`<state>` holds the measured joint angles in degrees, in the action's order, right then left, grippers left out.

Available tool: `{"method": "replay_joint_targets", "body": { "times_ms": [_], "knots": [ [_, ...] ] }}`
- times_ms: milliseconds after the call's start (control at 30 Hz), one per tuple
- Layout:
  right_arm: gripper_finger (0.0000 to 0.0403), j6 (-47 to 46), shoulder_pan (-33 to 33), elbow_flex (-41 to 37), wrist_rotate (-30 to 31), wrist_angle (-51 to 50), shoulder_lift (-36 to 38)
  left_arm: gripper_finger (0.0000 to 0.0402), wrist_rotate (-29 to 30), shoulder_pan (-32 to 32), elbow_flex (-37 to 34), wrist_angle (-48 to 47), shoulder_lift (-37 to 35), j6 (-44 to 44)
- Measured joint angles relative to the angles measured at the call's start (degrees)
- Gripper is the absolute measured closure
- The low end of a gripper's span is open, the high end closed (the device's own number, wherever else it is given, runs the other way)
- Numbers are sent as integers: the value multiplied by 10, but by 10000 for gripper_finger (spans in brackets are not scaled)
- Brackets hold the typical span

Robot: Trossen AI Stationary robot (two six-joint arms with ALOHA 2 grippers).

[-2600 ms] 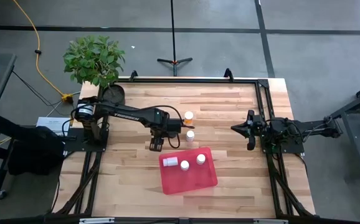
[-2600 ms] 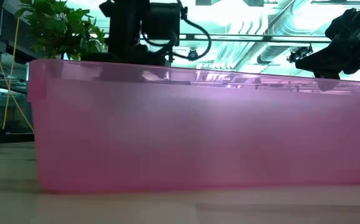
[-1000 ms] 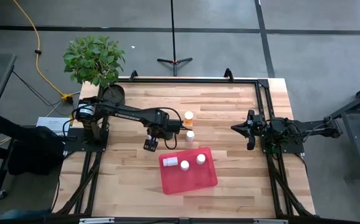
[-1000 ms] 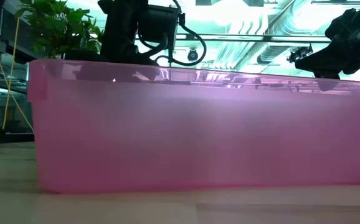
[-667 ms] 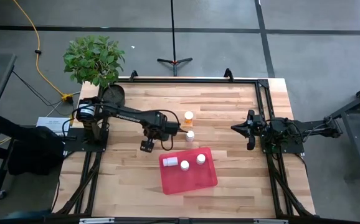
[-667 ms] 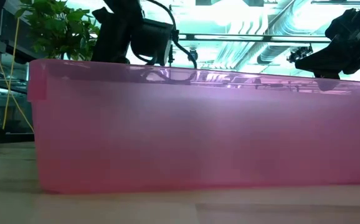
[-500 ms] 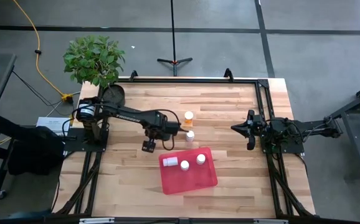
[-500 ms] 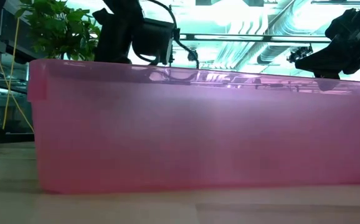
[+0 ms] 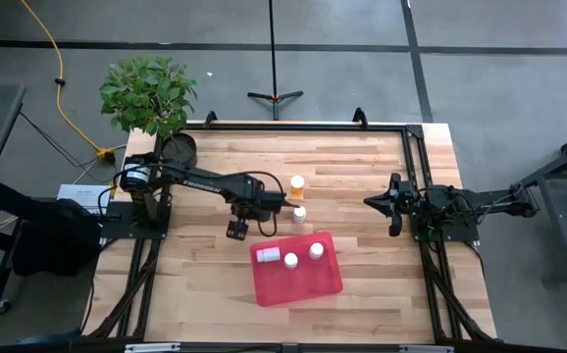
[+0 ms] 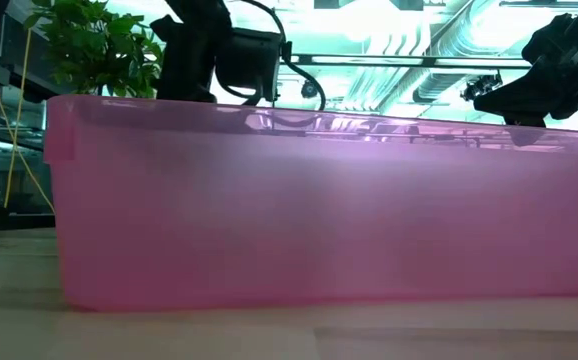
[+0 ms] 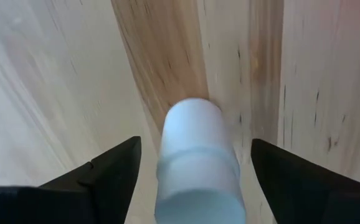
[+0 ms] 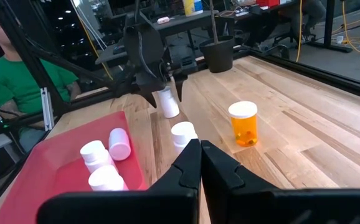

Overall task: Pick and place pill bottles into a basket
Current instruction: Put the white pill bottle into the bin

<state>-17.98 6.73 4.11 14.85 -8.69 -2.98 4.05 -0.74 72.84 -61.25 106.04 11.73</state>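
My left gripper (image 9: pixel 235 229) is open over the table, just off the far left corner of the red basket (image 9: pixel 308 282). A white pill bottle (image 11: pixel 195 162) stands tilted between its fingers, with a gap on each side; it also shows in the right wrist view (image 12: pixel 167 104). Three white-capped bottles (image 9: pixel 290 260) are in the basket. A white bottle (image 9: pixel 299 214) and an amber bottle (image 9: pixel 296 183) stand on the table beyond the basket. My right gripper (image 9: pixel 369 203) is shut and empty at the right side.
A black round pot (image 9: pixel 178 149) and a potted plant (image 9: pixel 146 93) are at the far left corner. The basket's wall (image 10: pixel 319 200) fills the low view. A person in green (image 12: pixel 18 81) sits beyond the table.
My left gripper has dipped a little and tipped, staying at about the same spot by the basket's far left corner.
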Motion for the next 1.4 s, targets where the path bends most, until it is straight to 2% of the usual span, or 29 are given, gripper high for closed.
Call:
{"method": "replay_joint_targets", "body": {
  "times_ms": [433,900,1300,1400],
  "knots": [
    [403,0,0,0,0,0,0,126,2,0,0,7,0,5],
    [403,0,0,0,0,0,0,127,1,0,0,-11,0,9],
    [403,0,0,0,0,0,0,180,1,0,0,-12,0,15],
    [403,0,0,0,0,0,0,180,1,0,0,-12,0,15]
  ]
}}
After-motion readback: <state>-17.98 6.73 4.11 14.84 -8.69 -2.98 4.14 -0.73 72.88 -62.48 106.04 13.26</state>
